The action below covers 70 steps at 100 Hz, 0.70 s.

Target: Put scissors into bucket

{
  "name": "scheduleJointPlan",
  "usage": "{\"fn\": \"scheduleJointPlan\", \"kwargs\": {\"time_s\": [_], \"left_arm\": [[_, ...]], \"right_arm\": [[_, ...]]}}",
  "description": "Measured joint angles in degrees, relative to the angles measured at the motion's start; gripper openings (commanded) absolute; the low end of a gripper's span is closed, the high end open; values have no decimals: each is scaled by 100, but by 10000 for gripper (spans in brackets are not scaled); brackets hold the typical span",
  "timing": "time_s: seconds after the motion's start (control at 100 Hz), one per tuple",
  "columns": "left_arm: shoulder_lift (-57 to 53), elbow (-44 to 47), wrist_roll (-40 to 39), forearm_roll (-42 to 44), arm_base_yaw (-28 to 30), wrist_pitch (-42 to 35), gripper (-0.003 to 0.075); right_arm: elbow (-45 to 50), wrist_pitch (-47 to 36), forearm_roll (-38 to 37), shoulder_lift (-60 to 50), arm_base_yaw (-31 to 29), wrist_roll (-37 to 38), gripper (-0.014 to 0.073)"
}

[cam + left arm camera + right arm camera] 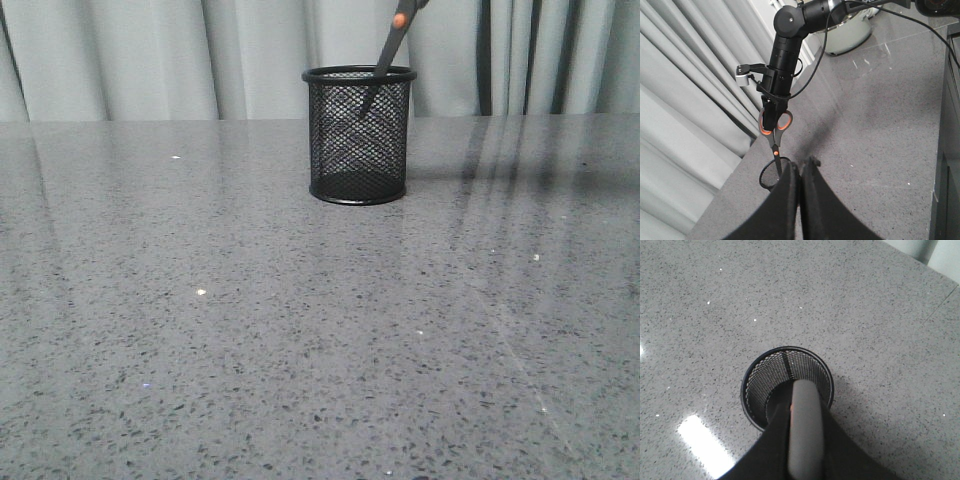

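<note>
The bucket [358, 135], a black wire-mesh cup, stands upright at the back of the grey table. The scissors [387, 52] hang tilted over it, blade tips down inside the rim and orange pivot above it. In the left wrist view my right gripper [769, 119] is shut on the grey, orange-lined handles of the scissors [776, 131], straight above the bucket [770, 176]. The right wrist view looks down past the grey handle of the scissors [803, 430] into the bucket [790, 360]. My left gripper [801, 163] is shut on nothing, held high and away from the bucket.
Pale curtains [150, 60] hang behind the table's far edge. A pale green round pot [850, 30] sits on the table far behind my right arm. Dark furniture [952, 150] borders the table in the left wrist view.
</note>
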Motion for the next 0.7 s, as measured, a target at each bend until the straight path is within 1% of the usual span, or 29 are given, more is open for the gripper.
{"fn": "scheduleJointPlan", "kwargs": {"time_s": [0.23, 0.3, 0.37, 0.49, 0.56, 0.58, 0.63, 0.7], "left_arm": [[0, 342, -2, 24, 0, 0, -20], [0, 394, -2, 24, 0, 0, -19], [0, 406, -2, 24, 0, 0, -19], [0, 406, -2, 24, 0, 0, -20], [0, 406, -2, 33, 0, 0, -20], [0, 406, -2, 37, 0, 0, -20], [0, 406, -2, 59, 0, 0, -20], [0, 406, -2, 84, 0, 0, -20]], "right_arm": [[0, -398, 0, 291, 263, 0, -70], [0, -447, -10, 360, 304, 0, -21], [0, -483, -30, 426, 308, 0, 98], [0, -534, -128, 494, 308, 0, 414], [0, -595, -141, 494, 308, 0, 542], [0, -609, -141, 494, 308, 0, 568], [0, -645, -151, 494, 308, 0, 598], [0, -657, -155, 494, 308, 0, 594]]}}
